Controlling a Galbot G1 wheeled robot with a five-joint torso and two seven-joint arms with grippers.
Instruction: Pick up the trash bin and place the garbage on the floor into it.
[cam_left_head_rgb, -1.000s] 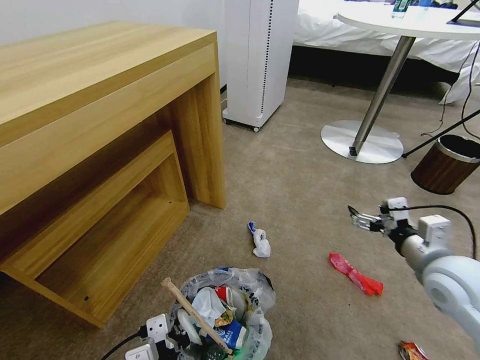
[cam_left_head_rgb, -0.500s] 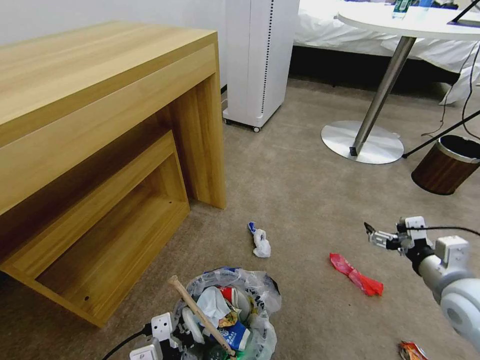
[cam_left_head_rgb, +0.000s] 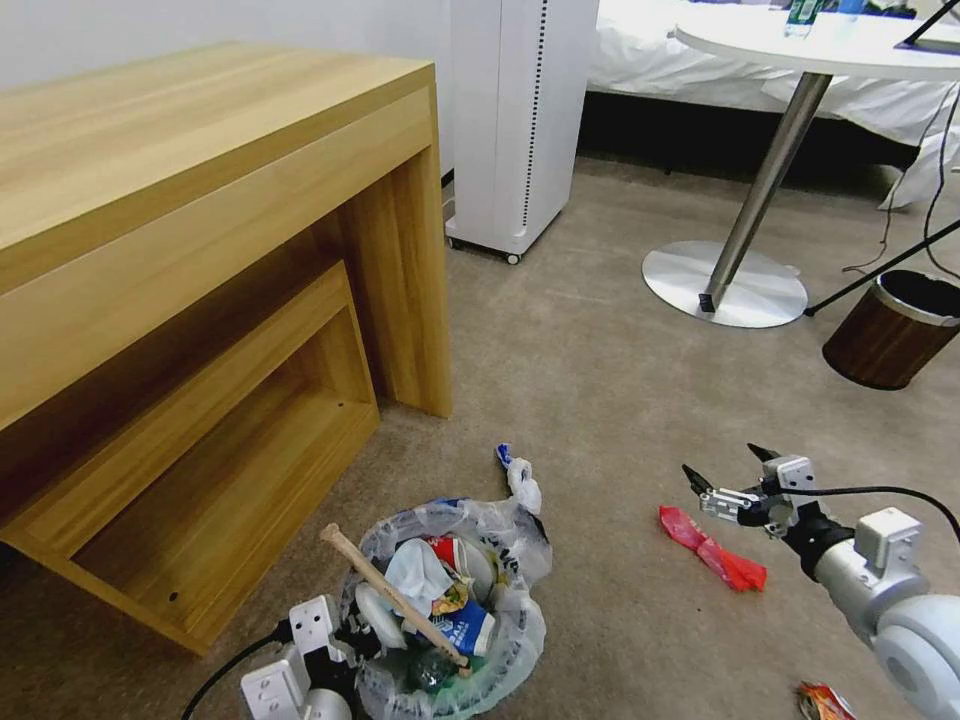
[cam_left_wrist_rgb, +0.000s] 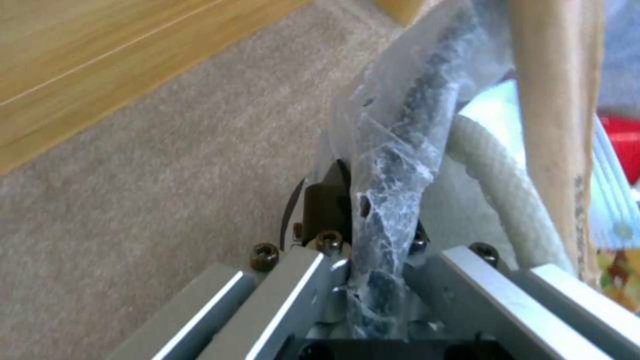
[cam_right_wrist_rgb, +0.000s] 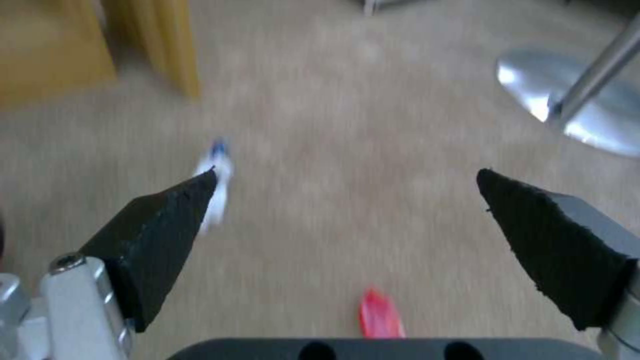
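Right pincer (cam_left_head_rgb: 728, 468) wide apart, holding nothing, above red wrapper (cam_left_head_rgb: 712, 548).

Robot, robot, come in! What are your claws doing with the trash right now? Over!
Left gripper shut on trash bin rim. Right gripper open, above red wrapper. White tissue wad on carpet beside bin. Nothing blocking the wrapper.

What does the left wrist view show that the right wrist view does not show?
Left wrist view: the left gripper shut on the trash bin rim and liner, with the wooden stick inside.

Right wrist view: the open right gripper above the red wrapper, the white tissue wad and the table base.

Both: carpet and wooden desk.
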